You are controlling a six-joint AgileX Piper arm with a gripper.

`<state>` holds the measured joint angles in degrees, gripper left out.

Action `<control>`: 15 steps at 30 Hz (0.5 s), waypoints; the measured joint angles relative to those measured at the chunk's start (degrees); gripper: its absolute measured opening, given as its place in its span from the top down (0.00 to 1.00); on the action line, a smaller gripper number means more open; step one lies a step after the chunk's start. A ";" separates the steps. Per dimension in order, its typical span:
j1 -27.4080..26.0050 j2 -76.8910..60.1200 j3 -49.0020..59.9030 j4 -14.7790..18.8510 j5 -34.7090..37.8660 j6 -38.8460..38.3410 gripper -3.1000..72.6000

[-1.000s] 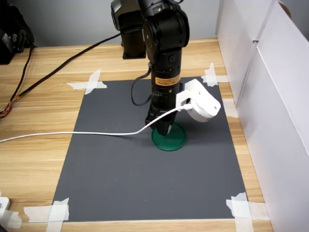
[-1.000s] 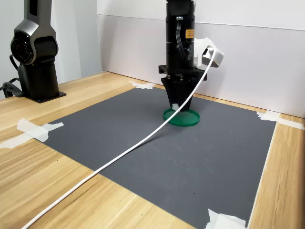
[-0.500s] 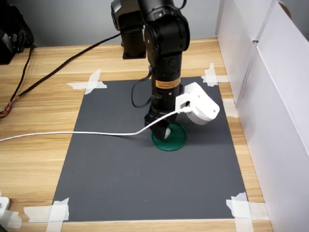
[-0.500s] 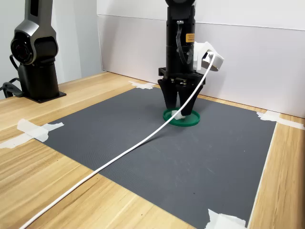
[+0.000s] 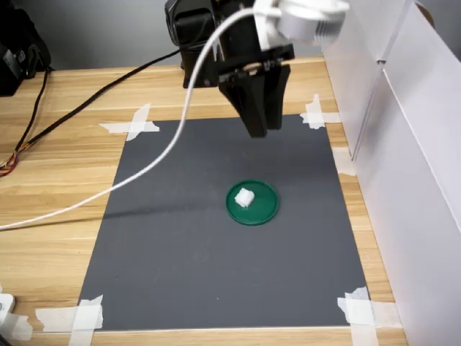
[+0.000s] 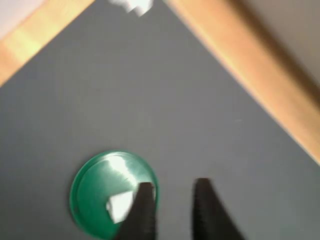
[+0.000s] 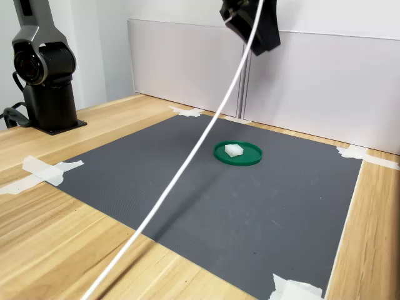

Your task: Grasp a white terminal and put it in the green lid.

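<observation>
White terminal [image 5: 244, 197] sits inside the green lid [image 5: 265, 209], toward the first exterior view's left of the disc's centre; the second exterior view shows the same — block resting on the lid's floor, within the rim. Lid lies flat on the dark mat [image 5: 180, 259], mat taped to the wooden tabletop [image 5: 65, 137].

Hand [image 5: 260, 128] is high above the mat, well apart from lid and terminal, holding nothing. In the wrist view the two fingertips [image 6: 142, 205] stand with a visible gap between them, so the jaws are parted and empty. White cable [image 5: 144, 169] hangs from the wrist camera across the mat.

Handling, judged from looks: terminal is a tiny hard plastic block — light, stiff, likely smooth-faced. Not fragile, but it could pop out sideways if pinched off-centre or on a corner. If it needed re-gripping, take it across two opposite flat faces, fingers straight down, low on the body. Rim is shallow, so a nudge could push the block or slide the lid itself.

Placement looks done.
</observation>
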<state>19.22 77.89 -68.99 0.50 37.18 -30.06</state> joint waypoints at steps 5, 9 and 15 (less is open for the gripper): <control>-4.66 -9.11 7.83 0.00 -8.52 7.85 0.97; -9.12 -16.36 15.24 -0.13 -15.10 15.17 0.98; -16.36 -29.11 26.69 -0.13 -17.59 20.46 0.99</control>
<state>2.86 48.78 -42.29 0.38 19.59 -9.60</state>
